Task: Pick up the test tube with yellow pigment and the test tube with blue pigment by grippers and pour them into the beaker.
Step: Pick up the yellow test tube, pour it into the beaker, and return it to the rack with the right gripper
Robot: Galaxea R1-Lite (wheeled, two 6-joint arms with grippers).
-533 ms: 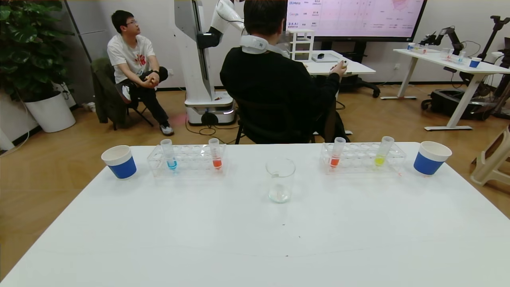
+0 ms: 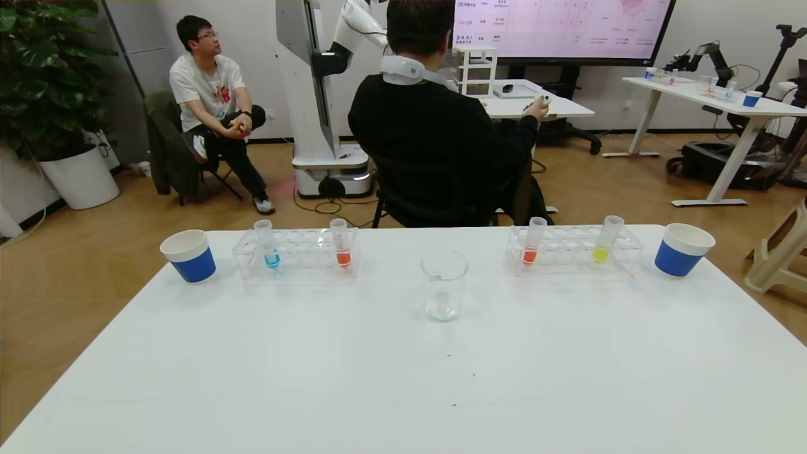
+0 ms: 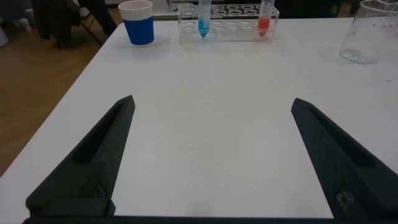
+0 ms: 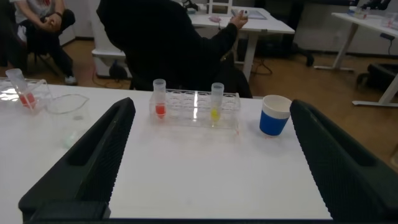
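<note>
While neither arm shows from the head, the slim clear blue-liquid tube (image 2: 269, 244) stands upright in the left rack, the yellow-liquid tube (image 2: 605, 239) in the right, with the clear glass beaker (image 2: 444, 285) between them.

From the left wrist, the left gripper (image 3: 211, 155) gapes empty, with the blue tube (image 3: 203, 17) far ahead.

From the right wrist, the right gripper (image 4: 211, 155) is likewise spread, with the yellow tube (image 4: 216, 102) ahead.

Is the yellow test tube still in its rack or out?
In: the yellow test tube stands in the right rack, untouched.

Bright, even light; perhaps slight blur.
</note>
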